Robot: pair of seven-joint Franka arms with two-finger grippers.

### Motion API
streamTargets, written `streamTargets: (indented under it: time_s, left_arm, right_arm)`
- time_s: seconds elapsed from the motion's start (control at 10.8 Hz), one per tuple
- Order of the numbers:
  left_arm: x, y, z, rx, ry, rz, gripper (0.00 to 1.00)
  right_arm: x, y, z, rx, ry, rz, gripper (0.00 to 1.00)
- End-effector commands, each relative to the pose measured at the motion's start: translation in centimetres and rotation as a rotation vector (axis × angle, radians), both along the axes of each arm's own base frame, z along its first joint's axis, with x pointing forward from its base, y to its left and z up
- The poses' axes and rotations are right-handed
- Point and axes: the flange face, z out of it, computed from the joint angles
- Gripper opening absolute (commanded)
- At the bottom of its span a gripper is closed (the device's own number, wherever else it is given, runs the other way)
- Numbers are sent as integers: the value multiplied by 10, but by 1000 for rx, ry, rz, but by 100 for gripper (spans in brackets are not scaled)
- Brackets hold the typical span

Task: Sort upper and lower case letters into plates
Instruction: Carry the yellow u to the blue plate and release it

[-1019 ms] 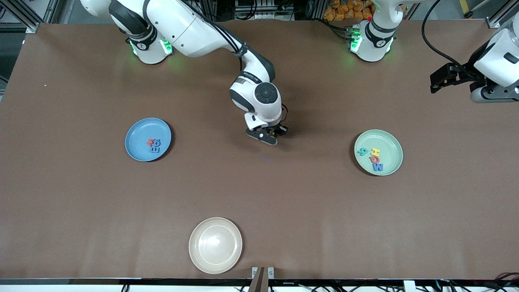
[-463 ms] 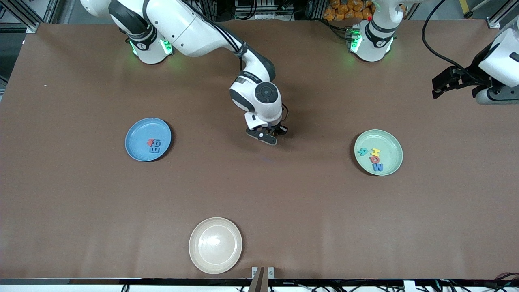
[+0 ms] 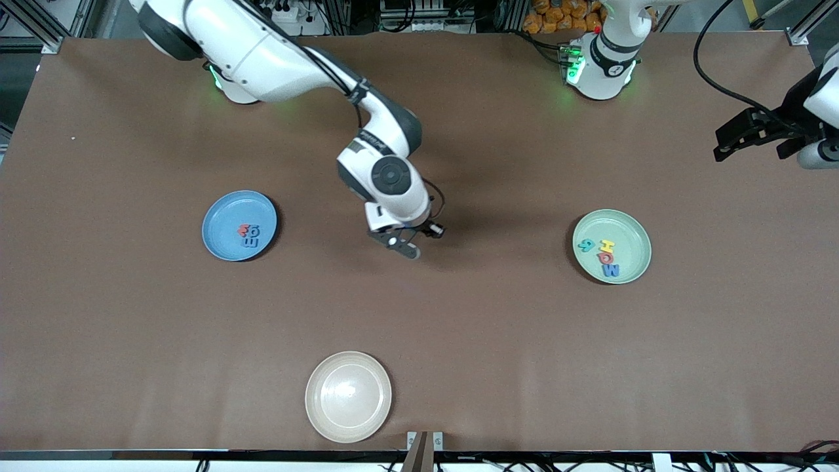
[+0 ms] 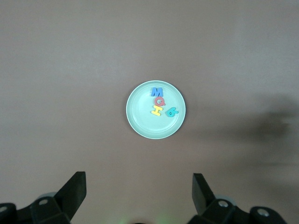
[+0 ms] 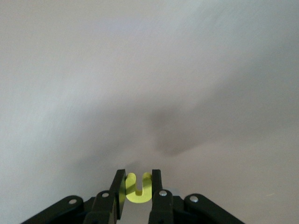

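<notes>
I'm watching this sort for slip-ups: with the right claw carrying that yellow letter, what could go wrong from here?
1. The right claw pinches the yellow letter only by a thin edge above bare table, so it could slip out.
2. The blue plate holds letters clustered together; a drop there might land on them.
3. It may be delivered to the wrong plate, blue or green plate.

matt brown table [image 3: 131,314]; glossy cream plate [image 3: 348,396].
</notes>
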Motion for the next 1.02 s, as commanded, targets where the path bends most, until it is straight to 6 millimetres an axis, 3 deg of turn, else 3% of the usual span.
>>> streamTargets:
  time_s: [0.0,0.19,0.46,0.65,0.93]
  left_arm:
    - [-9,2,-2,-25,2,-19,100]
    - [-8,0,-4,-25,5,-22,100]
    - [-6,2,-10,-26,15,-20,100]
    - [-6,3,-10,-24,16,-18,100]
    - [-5,21,-19,-24,34,17,100]
  right_arm:
    - [48,-91,24,-6,79,-26,0]
    - [81,-162,46,8,86,-33,0]
    - [91,-271,60,36,155,118,0]
    - [77,-339,55,25,177,216,0]
    - [48,-406,28,23,199,347,0]
